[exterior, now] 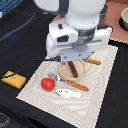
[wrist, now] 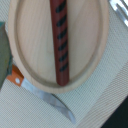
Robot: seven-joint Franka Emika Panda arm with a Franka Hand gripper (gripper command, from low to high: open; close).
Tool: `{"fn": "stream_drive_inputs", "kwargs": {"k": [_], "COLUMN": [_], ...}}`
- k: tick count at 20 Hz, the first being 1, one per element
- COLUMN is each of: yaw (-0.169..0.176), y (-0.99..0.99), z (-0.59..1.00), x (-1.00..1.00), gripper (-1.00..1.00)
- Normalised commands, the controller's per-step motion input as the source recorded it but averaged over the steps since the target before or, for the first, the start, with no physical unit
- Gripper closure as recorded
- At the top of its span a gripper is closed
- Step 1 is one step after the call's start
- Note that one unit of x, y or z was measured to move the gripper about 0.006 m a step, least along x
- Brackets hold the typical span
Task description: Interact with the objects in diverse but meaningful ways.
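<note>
Across the middle of the exterior view, a pale woven placemat (exterior: 100, 80) is lying on a black tabletop (exterior: 30, 37). At the mat's centre a round light wooden plate (exterior: 82, 74) is holding the reddish-brown sausage stick with dark stripes (exterior: 73, 69), which is lying lengthwise across it. The white Franka arm is hanging directly over the plate, its gripper (exterior: 70, 59) fingers spread wide. In the lower left of the mat, the red round tomato (exterior: 47, 83) is sitting just beside the small white-and-blue oblong piece (exterior: 67, 92). An orange-handled fork (exterior: 70, 84) is lying between them and the plate. The yellow-orange ridged bread slab (exterior: 12, 78) is resting off the mat at the frame's left edge.
</note>
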Motion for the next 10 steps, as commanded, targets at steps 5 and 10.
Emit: {"fn": "stream_drive_inputs", "kwargs": {"k": [5,10], "yaw": [0.102,0.088], "y": [-0.17,-0.25], "z": [0.06,0.0], "x": [-0.89,-0.93], "gripper": [-1.0,-1.0]}}
